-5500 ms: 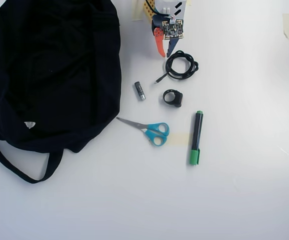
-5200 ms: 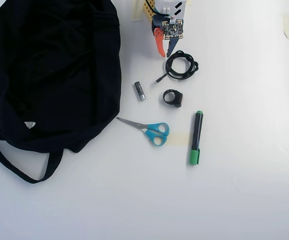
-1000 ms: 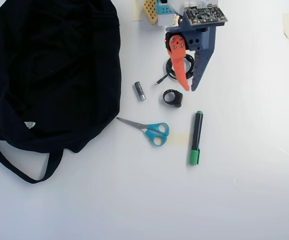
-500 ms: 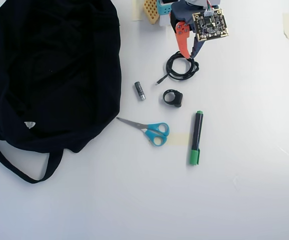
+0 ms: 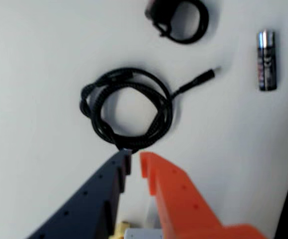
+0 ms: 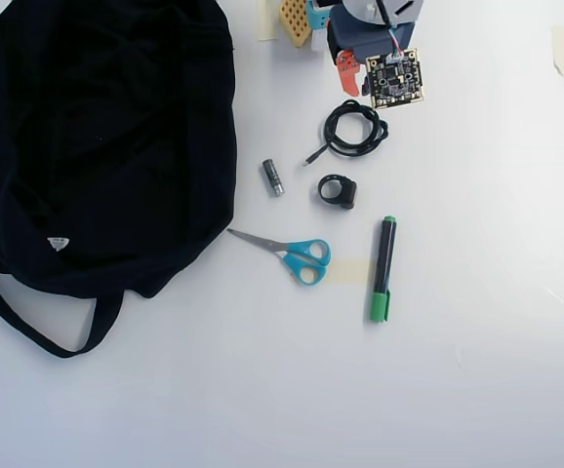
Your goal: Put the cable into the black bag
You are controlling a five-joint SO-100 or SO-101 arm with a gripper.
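Note:
The cable (image 6: 356, 150) lies as a small black coil on the white table, its plug end pointing toward the lower left in the overhead view. In the wrist view the cable (image 5: 95, 110) sits just beyond my fingertips. My gripper (image 6: 357, 90) hovers right behind the coil, at the top of the overhead view. The gripper (image 5: 134, 162) is open by a narrow gap, with nothing between the blue and orange fingers. The black bag (image 6: 106, 146) fills the left side, well away from the gripper, with its strap trailing toward the bottom left.
A black ring-shaped clip (image 6: 338, 191) (image 5: 184, 40) and a small battery (image 6: 273, 177) (image 5: 266, 60) lie just past the cable. Blue-handled scissors (image 6: 297, 253) and a green marker (image 6: 383, 268) lie farther down. A piece of tape (image 6: 563, 49) is stuck at the upper right.
One second ago the gripper reached out over the cable. It has since pulled back toward the arm's base and tilted down, with its tips now just behind the coil. The cable has not moved.

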